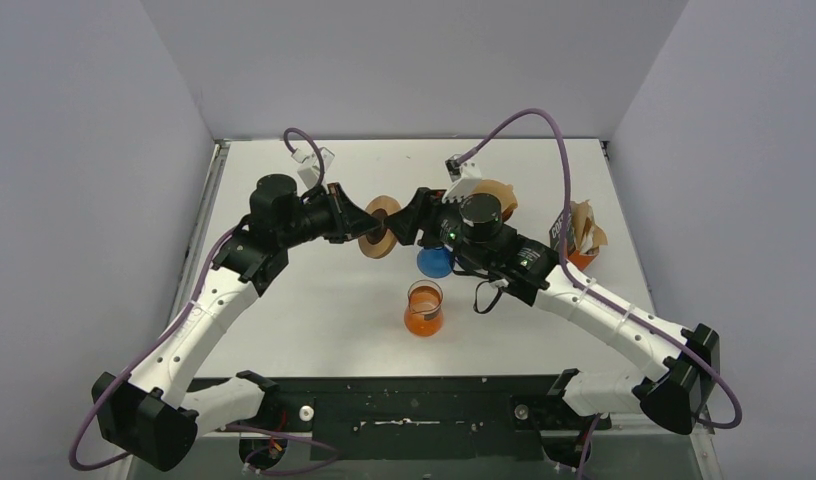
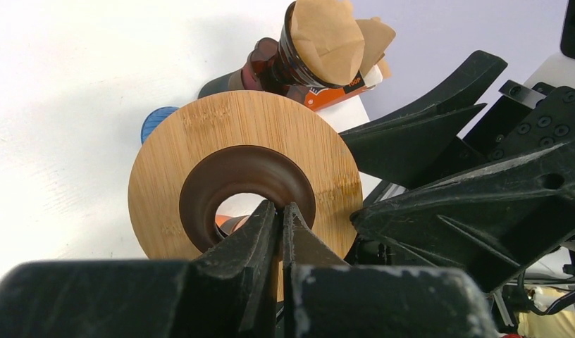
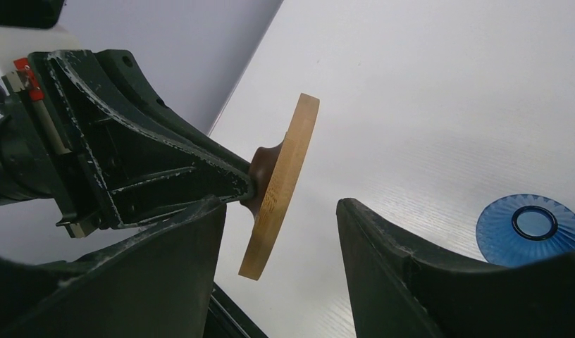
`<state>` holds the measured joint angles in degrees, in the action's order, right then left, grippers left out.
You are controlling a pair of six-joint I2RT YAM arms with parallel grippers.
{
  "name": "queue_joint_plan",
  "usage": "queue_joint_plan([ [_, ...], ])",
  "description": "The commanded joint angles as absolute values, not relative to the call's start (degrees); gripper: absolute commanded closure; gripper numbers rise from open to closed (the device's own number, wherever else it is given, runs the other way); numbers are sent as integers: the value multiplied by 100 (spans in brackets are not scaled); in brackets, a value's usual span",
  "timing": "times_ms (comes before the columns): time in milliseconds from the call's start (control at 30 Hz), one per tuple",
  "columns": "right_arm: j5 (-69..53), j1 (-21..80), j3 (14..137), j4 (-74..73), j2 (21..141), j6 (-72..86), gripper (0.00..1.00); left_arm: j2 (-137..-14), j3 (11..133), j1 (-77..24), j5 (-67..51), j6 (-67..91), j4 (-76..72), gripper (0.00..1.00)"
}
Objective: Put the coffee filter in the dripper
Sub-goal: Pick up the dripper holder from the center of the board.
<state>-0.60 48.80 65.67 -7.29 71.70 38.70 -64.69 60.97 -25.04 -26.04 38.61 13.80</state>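
Observation:
My left gripper (image 1: 369,228) (image 2: 281,211) is shut on the brown inner collar of a round wooden ring (image 2: 200,141) (image 1: 382,228) (image 3: 285,176), holding it on edge in the air. My right gripper (image 1: 399,225) (image 3: 279,211) is open. Its fingers stand on either side of the ring's lower edge, with gaps showing on both sides. The blue ribbed dripper (image 1: 435,262) (image 3: 531,225) (image 2: 154,120) sits on the table below the grippers. Brown paper coffee filters (image 1: 586,232) (image 2: 327,39) stand in a holder at the right.
An orange glass flask (image 1: 424,310) stands near the middle of the table, in front of the dripper. A tan round piece (image 1: 499,192) lies behind the right wrist. White walls close in the table on the left, back and right.

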Motion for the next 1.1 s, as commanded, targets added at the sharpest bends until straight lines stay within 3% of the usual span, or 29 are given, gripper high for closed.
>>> queue_joint_plan([
  [0, 44, 4889, 6740, -200, 7229, 4084, 41, -6273, 6135, -2471, -2788, 3790, 893, 100],
  [300, -146, 4890, 6770, -102, 7428, 4212, 54, -6275, 6120, -2470, -2798, 3771, 853, 100],
  [533, -147, 4891, 6678, -44, 7411, 4263, 100, -6277, 6075, -2470, -2797, 3788, 837, 100],
  [700, -166, 4890, 6623, 152, 7409, 4294, 100, -6299, 6080, -2470, -2819, 3784, 906, 100],
  [867, -162, 4888, 6560, 152, 7365, 4202, 100, -6270, 6192, -2461, -2734, 3681, 1194, 73],
  [1067, -91, 4876, 6436, 25, 7196, 3711, 100, -6207, 6328, -2410, -2684, 3622, 1507, 56],
])
